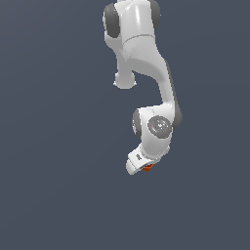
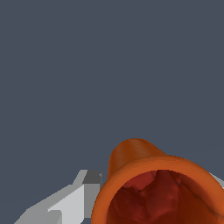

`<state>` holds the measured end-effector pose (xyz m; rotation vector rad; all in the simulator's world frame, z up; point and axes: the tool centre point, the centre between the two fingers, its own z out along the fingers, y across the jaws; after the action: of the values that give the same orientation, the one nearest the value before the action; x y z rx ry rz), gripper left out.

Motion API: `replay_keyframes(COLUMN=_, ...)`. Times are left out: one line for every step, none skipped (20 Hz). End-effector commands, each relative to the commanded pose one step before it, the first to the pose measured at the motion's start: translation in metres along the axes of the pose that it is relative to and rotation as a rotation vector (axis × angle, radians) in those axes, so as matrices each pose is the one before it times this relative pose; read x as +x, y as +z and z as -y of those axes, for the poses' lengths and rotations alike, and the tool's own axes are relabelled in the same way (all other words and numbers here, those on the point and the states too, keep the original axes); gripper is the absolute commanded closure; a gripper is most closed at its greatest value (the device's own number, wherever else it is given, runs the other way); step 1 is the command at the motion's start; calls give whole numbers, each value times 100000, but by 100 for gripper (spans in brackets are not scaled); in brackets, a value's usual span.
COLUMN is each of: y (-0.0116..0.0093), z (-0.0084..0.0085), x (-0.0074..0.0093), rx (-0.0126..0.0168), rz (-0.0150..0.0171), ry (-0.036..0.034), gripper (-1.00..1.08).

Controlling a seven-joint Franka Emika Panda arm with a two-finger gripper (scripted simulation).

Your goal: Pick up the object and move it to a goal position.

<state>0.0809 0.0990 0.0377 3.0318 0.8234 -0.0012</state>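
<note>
Cup [image 2: 144, 175], orange-red and small, sits right at the gripper [image 1: 144, 168], at about half past six from the arm's [image 1: 146, 58] lower joint in the exterior view. One finger [image 2: 81, 194] touches its side, so I judge the gripper is clamped on it. It looks light, stiff and smooth; holding the tapered wall below the rim seems safest.

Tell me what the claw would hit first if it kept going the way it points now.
Probably nothing: the orange-red cup sits between the claw's fingers, and beyond it the wrist view shows only plain grey-blue background. Depth there cannot be judged.
</note>
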Motion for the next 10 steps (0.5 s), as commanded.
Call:
replay_keyframes(y=-34, z=-2, x=29, rx=-24, rz=-64, ry=-14, gripper=108)
replay_keyframes(y=0, z=0, x=0, rx=0, rz=0, ry=0, gripper=108)
replay_keyframes(y=0, z=0, x=0, rx=0, rz=0, ry=0, gripper=108)
replay_keyframes(y=0, z=0, x=0, rx=0, rz=0, ry=0, gripper=108)
replay_keyframes(y=0, z=0, x=0, rx=0, rz=0, ry=0, gripper=108)
replay_keyframes(y=24, z=2, x=-23, rx=20, rz=43, ry=9, gripper=108)
replay_keyframes(y=-27, z=2, x=-3, rx=0, rz=0, ry=0, gripper=108)
replay_keyframes(y=-81, z=6, x=-9, rx=0, rz=0, ry=0, gripper=108)
replay_keyframes(y=-136, z=11, x=-14, rx=0, rz=0, ry=0, gripper=108)
replay_keyframes(y=-191, z=15, x=-20, rx=0, rz=0, ry=0, gripper=108)
